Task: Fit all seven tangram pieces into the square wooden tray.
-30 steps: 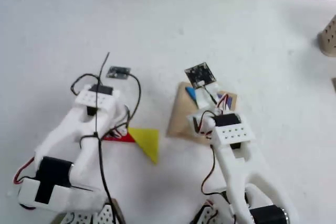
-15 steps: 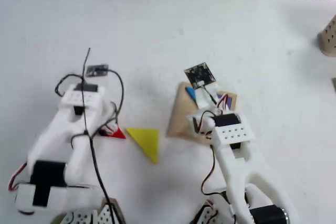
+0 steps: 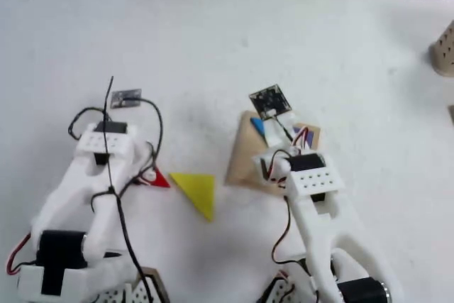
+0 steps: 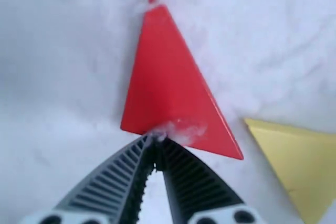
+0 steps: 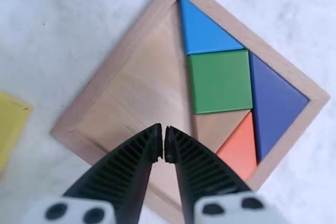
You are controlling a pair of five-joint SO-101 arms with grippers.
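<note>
White counter spreads under both arms; the red triangle [image 4: 170, 87] lies flat on it beside the yellow triangle [image 3: 197, 188], well apart from the wooden tray [image 5: 142, 93], which holds four pieces. The left pincer [image 4: 154, 153] has its jaws pressed together, tips against one edge of the red piece and gripping nothing, while the right pincer [image 5: 163, 142] hangs closed and empty above the tray's bare floor. Thin, stiff, light and probably slick, the triangle looks awkward to lift from flat, so pinching across two opposite edges seems the surest hold.

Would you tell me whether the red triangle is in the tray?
Out: the red triangle lies on the table by the yellow triangle, apart from the tray.
</note>
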